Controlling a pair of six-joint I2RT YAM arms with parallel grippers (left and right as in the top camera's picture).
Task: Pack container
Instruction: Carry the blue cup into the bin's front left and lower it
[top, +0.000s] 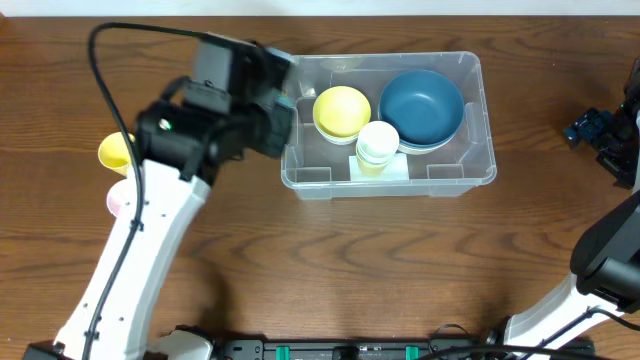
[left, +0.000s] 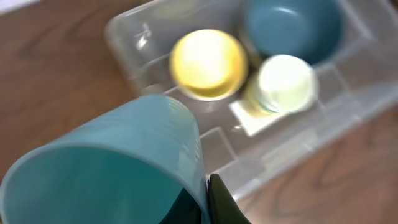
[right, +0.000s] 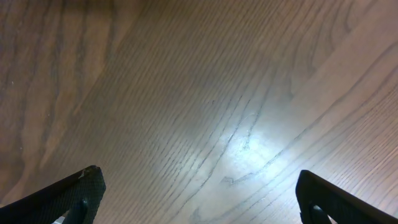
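Left claw (top: 281, 114) is seen overhead at the left wall of the container (top: 470, 178), which sits far-centre on the table (top: 330, 270). A yellow bowl (top: 341, 110), blue bowl (top: 421, 105) and pale cup (top: 377, 145) are packed inside. A yellow cup (top: 113, 152) and something pink (top: 115, 201) lie left, partly hidden by the arm.

Left wrist: the claw is clamped on a tilted teal cup (left: 112, 174), held just short of the container. The view is blurred and both fingers are seen.

Step judged: cup delivery. Next, the cup is to be brought over the free near-left corner and released.

Right wrist: the right claw (right: 199, 179) is spread wide over bare table, nothing held.
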